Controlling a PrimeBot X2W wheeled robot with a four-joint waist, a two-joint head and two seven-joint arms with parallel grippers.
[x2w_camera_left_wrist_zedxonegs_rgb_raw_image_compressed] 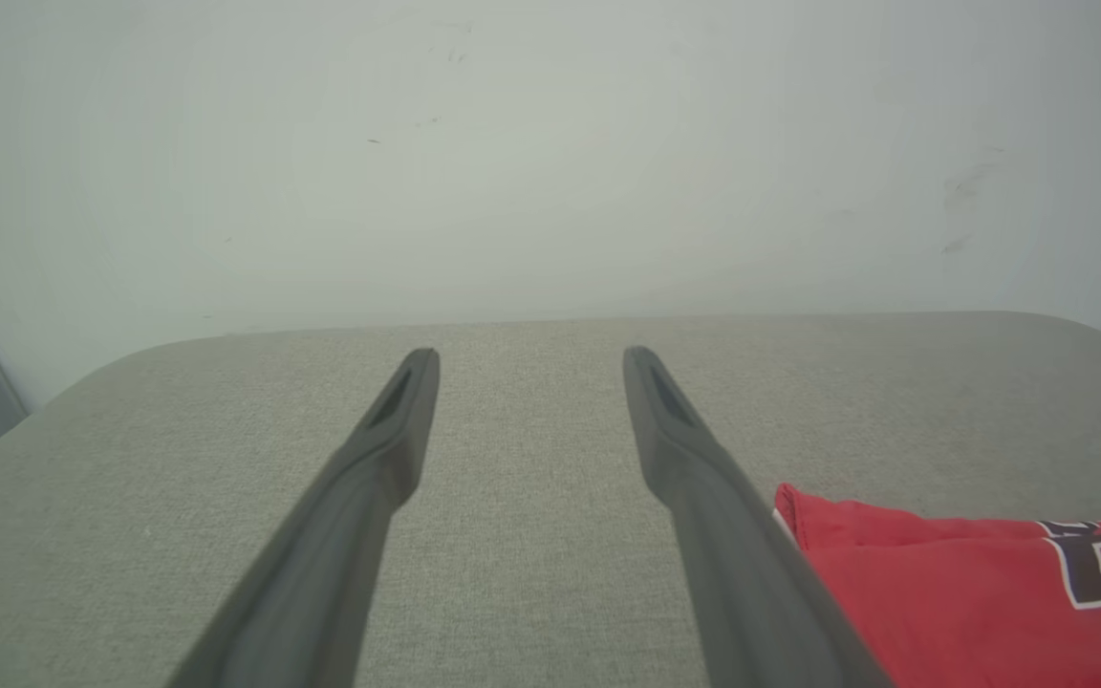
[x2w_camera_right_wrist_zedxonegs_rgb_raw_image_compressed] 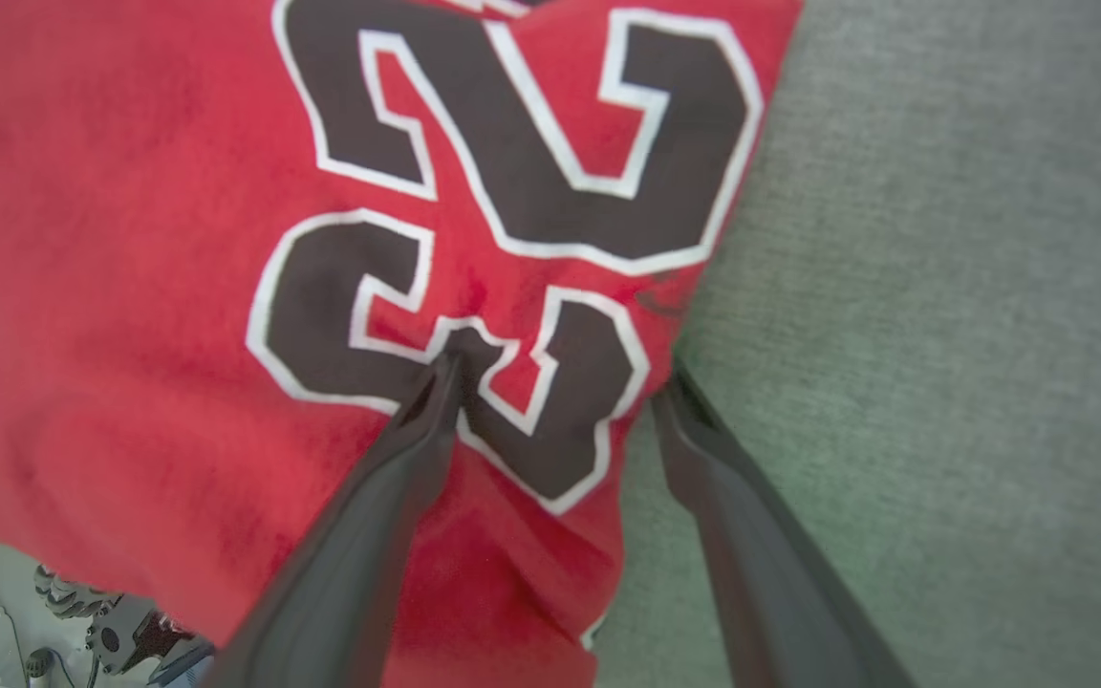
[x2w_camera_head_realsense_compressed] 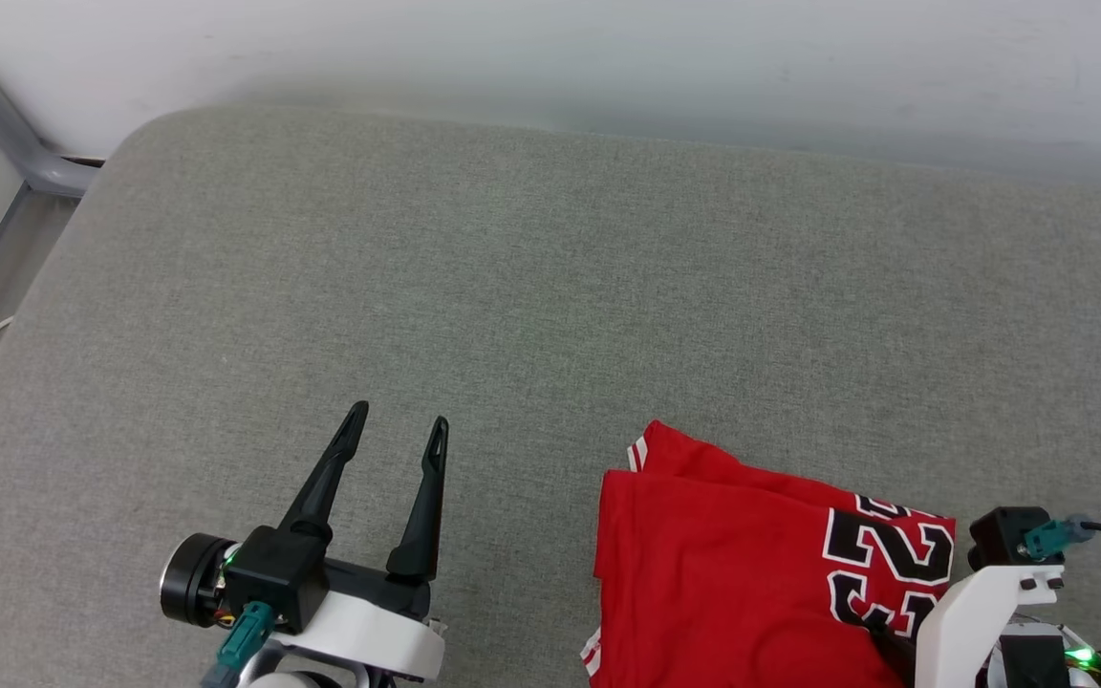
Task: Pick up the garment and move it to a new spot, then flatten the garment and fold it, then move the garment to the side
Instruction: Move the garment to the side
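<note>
I saw the shirt (x2w_camera_head_realsense_compressed: 723, 573) lying folded on the grey bench (x2w_camera_head_realsense_compressed: 512, 287), near side, off to the robot's R, w/ the number facing up. L pincer (x2w_camera_head_realsense_compressed: 398, 420) was spread apart w/ nothing in it, over bare bench just L of the shirt, clear of it. R pincer (x2w_camera_right_wrist_zedxonegs_rgb_raw_image_compressed: 558, 375) was apart too: one finger (x2w_camera_right_wrist_zedxonegs_rgb_raw_image_compressed: 398, 478) sat on the number, the other just beside the shirt's edge over bench cloth. Couldn't tell if either tip pressed down. Pale wall (x2w_camera_head_realsense_compressed: 608, 57) ran behind the bench.
</note>
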